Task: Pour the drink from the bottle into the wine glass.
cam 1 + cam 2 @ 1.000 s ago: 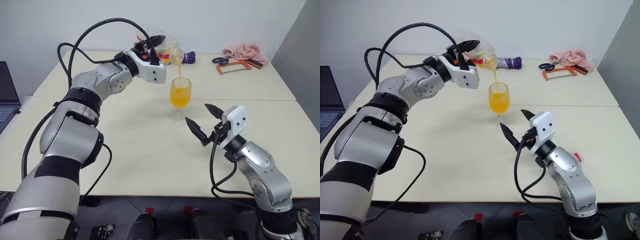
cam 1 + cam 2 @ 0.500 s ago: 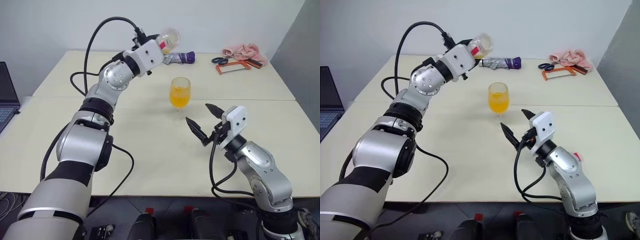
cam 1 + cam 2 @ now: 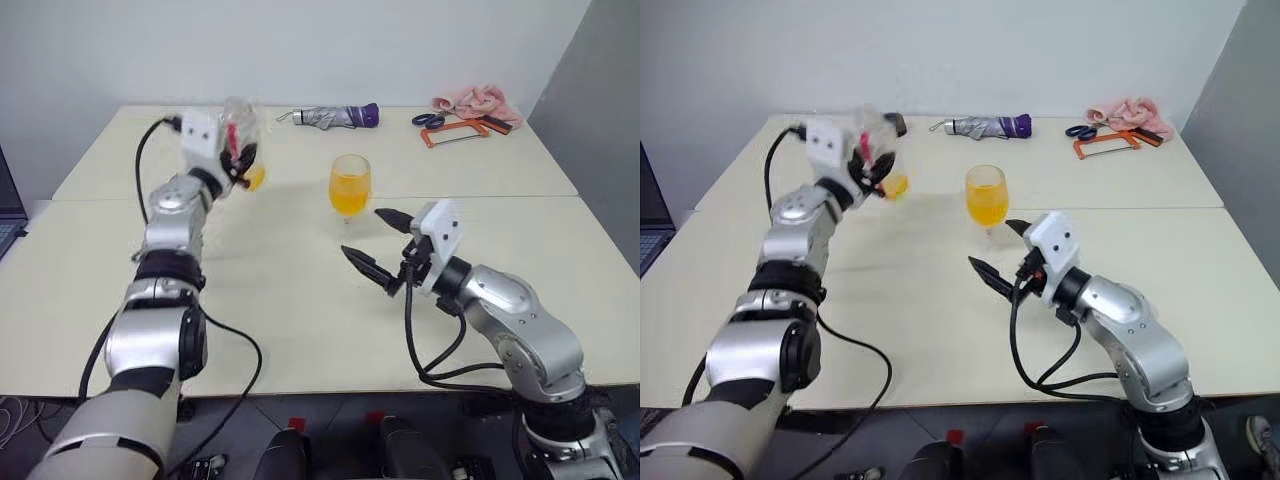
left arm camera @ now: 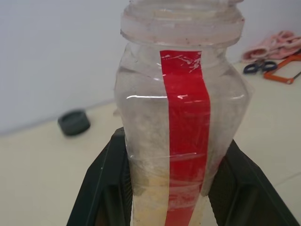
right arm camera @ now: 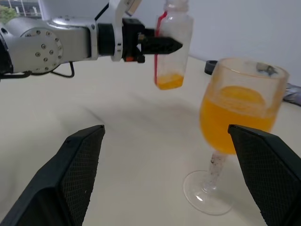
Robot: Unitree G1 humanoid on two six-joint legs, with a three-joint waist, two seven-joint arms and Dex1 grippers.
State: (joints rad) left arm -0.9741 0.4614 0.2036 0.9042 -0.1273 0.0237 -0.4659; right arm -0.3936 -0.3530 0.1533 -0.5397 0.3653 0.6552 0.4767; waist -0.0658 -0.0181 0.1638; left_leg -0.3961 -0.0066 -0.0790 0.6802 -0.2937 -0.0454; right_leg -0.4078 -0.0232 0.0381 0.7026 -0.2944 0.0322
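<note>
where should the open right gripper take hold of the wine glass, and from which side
Probably the thin stem of the wine glass, just under the bowl. The glass stands upright and about two-thirds full of the drink, so the bowl looks too wide and slippery. The right gripper is open and level on the robot's side of it: come straight in from there, one finger each side.

I find no writing, brand, number or sign that I can read anywhere. The bottle (image 4: 181, 132) carries a plain red stripe with no lettering on it, and the wine glass (image 5: 239, 123) is unmarked.
</note>
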